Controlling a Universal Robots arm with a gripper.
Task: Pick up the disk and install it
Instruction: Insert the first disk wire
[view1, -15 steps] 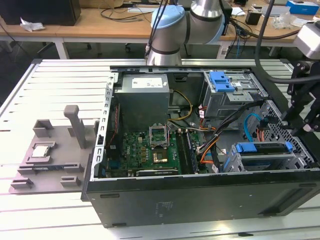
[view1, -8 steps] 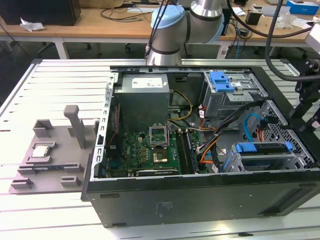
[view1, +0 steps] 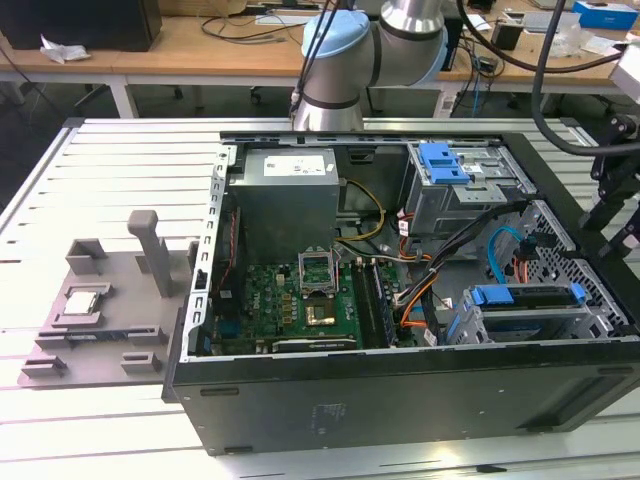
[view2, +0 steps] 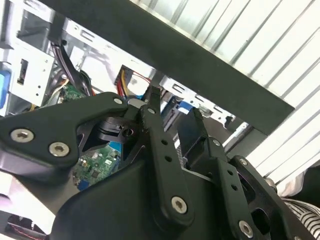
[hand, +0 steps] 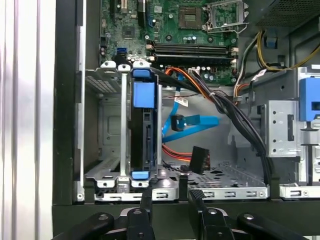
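An open computer case (view1: 400, 390) lies on its side on the slatted surface (view1: 90, 170). Inside it, the motherboard (view1: 290, 305) sits toward the exterior view's left, below the power supply (view1: 285, 195). The disk (hand: 142, 135) stands on edge in the drive cage (hand: 107, 145) at the exterior view's lower right. A parts fixture (view1: 100, 310) rests on the surface, left of the case. The end effector (hand: 170, 197) hangs just outside the case wall, near the cage.

Lab — cluttered workbench (view1: 200, 45), slatted table (view1: 90, 180).
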